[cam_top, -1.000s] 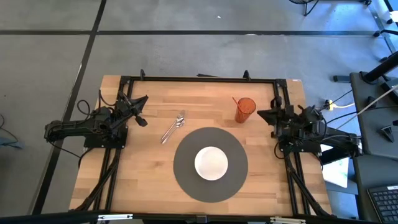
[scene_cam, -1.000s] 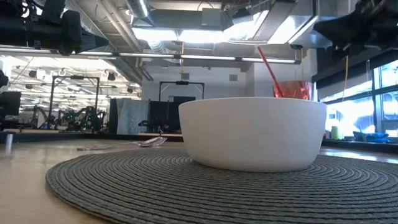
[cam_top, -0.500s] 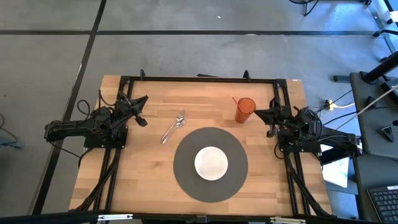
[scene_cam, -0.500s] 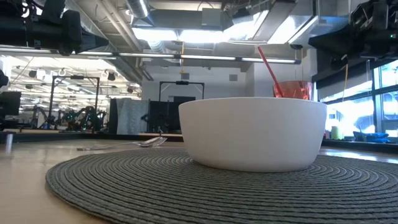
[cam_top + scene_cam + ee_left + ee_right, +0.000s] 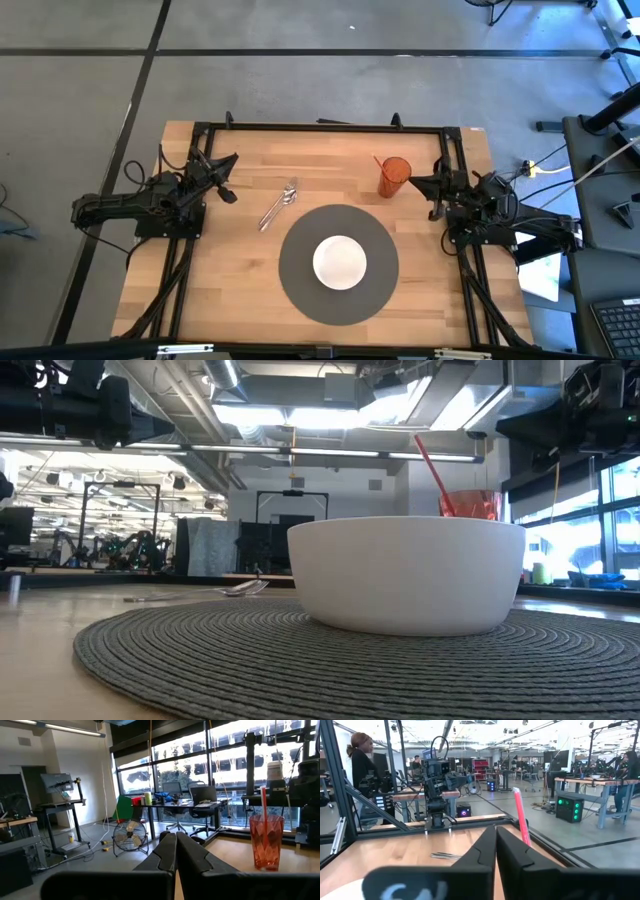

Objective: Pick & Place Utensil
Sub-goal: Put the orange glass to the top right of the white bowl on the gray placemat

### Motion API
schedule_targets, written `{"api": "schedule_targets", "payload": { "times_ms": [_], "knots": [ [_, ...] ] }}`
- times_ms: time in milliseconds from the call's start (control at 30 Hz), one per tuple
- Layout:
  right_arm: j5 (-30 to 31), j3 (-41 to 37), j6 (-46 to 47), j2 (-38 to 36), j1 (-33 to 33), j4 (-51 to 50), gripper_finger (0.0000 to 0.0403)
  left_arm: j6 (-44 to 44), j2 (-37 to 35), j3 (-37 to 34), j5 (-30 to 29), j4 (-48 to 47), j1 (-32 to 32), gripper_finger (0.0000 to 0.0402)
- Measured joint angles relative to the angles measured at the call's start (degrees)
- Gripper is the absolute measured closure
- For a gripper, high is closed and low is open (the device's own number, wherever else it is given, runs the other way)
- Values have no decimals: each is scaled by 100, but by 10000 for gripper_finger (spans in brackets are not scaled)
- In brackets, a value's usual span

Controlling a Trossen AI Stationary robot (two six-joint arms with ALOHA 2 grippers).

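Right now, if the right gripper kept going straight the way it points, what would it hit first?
Probably the orange cup. From above, the shut right gripper points across the table with the cup just ahead. It seems to ride high, so it may only clip the straw or pass over.

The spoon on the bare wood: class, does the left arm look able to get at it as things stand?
Probably yes. The spoon lies uncovered beside the grey mat, and nothing stands between it and the left gripper, which is shut and would need to open first.
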Motion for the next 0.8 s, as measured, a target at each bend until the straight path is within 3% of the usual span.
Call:
{"api": "schedule_targets", "payload": {
  "times_ms": [667,800],
  "knots": [
    [0,7,-17,0,0,-297,376,-149,1,0,1,-1,-2,396],
    [2,7,-36,0,0,-295,376,-338,1,4,529,-418,-2,396]
  ]
}}
